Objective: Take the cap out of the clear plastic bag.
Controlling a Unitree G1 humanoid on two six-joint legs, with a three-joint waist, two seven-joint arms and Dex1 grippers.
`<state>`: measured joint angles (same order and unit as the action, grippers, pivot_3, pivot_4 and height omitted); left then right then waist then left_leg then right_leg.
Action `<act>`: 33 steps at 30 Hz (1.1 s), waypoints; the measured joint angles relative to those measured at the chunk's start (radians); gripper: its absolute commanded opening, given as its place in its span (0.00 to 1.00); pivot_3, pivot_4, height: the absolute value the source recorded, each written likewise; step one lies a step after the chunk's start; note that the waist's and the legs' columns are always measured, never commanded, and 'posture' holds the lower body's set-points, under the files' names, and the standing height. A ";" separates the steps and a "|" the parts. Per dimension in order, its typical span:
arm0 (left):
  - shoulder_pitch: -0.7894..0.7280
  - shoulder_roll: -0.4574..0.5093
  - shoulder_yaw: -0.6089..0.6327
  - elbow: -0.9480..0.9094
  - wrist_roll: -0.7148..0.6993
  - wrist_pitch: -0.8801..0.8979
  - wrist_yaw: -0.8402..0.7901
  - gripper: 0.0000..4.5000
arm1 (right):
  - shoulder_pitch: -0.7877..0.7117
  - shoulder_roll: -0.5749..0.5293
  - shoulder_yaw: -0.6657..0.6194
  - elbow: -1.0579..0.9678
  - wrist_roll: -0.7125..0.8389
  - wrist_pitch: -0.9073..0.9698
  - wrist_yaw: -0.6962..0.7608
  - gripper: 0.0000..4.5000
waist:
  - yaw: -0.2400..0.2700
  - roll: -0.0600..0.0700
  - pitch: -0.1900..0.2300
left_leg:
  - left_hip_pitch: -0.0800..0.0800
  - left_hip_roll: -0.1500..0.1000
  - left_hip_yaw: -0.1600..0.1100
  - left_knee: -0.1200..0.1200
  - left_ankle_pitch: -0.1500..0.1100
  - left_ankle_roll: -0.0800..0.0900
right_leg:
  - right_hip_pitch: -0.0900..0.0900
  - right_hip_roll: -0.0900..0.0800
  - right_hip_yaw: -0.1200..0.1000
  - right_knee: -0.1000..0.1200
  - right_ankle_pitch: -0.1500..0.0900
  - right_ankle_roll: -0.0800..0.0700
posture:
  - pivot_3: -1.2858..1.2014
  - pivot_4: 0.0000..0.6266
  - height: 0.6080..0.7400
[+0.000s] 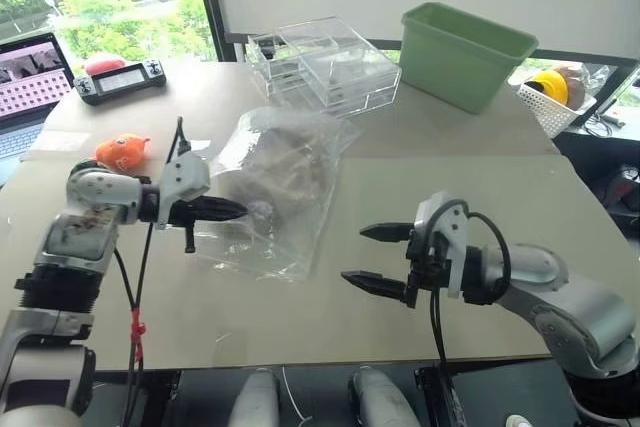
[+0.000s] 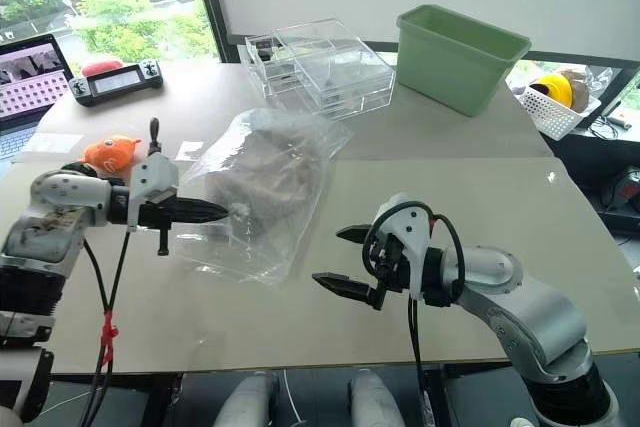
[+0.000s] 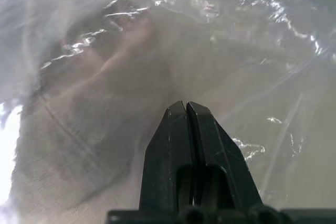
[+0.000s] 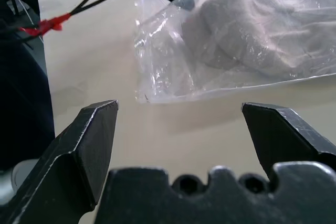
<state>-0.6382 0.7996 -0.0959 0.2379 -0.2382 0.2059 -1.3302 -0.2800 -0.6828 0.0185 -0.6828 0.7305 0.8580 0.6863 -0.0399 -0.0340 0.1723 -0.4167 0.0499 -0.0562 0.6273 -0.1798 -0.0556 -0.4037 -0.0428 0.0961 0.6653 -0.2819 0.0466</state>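
Cap (image 2: 268, 179) inside clear plastic bag (image 2: 290, 137), green bin (image 2: 460, 55) behind

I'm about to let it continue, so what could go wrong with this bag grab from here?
The left gripper is shut at the side of the clear plastic bag; it may pinch the cap along with the film, trapping it. The thin film could also slip free or tear. The right gripper, open, holds nothing, so a pull may drag the whole bag.

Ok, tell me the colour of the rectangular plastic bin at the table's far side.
Pale green bin; left eye view shows it best.
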 measured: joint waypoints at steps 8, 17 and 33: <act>-0.084 -0.033 0.043 -0.028 -0.158 0.264 -0.029 0.02 | -0.041 0.004 -0.006 0.000 0.038 0.017 -0.038 1.00 | -0.008 0.000 0.000 | 0.000 0.000 0.000 -0.001 0.000 0.000 | -0.001 0.000 0.000 0.000 0.000 0.000 | 0.52 0.24 0.96; -0.085 0.127 0.183 -0.093 -0.328 0.523 -0.083 0.64 | -0.017 0.012 0.007 0.043 -0.013 -0.002 -0.060 1.00 | -0.007 0.000 0.000 | 0.000 0.000 0.000 -0.001 0.000 0.000 | -0.001 0.000 0.000 0.000 0.000 0.001 | 0.52 0.24 0.96; -0.040 0.149 0.187 -0.147 -0.355 0.541 -0.090 0.99 | -0.018 0.029 0.010 0.064 -0.043 -0.021 -0.052 1.00 | -0.005 0.000 0.000 | 0.000 0.000 0.000 -0.001 0.000 0.000 | -0.001 0.000 0.000 0.000 0.000 0.001 | 0.52 0.24 0.96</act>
<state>-0.6780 0.9490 0.0915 0.0911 -0.5934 0.7467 -1.4203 -0.2977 -0.6538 0.0287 -0.6186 0.6875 0.8371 0.6347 -0.0447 -0.0341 0.1725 -0.4166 0.0500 -0.0562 0.6265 -0.1800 -0.0552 -0.4044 -0.0427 0.0962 0.6651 -0.2824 0.0471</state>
